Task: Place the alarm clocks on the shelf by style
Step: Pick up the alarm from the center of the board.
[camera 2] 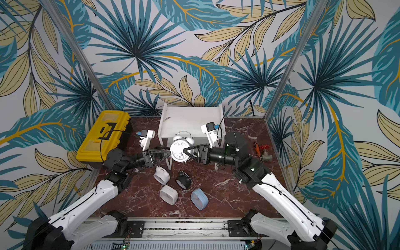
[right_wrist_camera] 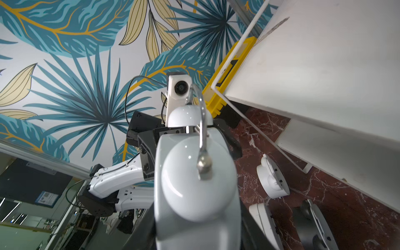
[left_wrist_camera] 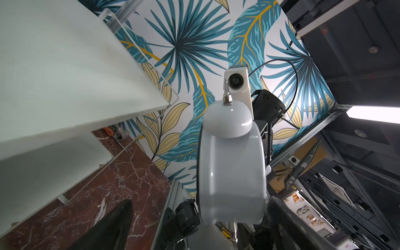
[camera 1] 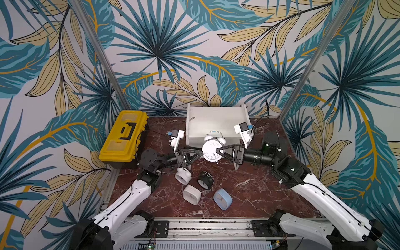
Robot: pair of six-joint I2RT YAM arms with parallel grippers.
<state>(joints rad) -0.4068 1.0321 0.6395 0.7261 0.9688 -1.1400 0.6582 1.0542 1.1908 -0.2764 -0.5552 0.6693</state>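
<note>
Right gripper [camera 1: 216,152] clamps a white twin-bell clock [camera 1: 208,147] and holds it off the table, just in front of the shelf [camera 1: 216,121].

Surface and room: the table [camera 1: 249,194] is dark red marble with white veins, edged by an aluminium rail at the near side. Wallpaper [camera 1: 162,54] of teal and cream palm leaves closes in the workspace. A yellow toolbox [camera 1: 123,136] sits at the robot's left of the shelf.

Materials and shapes: the shelf has flat matte white boards with raised side edges and thin white legs. The held clock has a glossy round case, two domed bells, a chrome handle and a white dial facing up. Four clocks stand upright on the marble near the middle: a second white twin-bell clock [camera 1: 183,176], a black twin-bell clock [camera 1: 204,180], a white rounded-square clock [camera 1: 191,194] and a light blue rounded-square clock [camera 1: 223,198].

End effectors: one right finger crosses the dial and the other lies behind the case. The left gripper [camera 1: 201,151] is spread wide at the case's opposite side; in the left wrist view one of its fingers [left_wrist_camera: 112,227] stands apart from the case.
</note>
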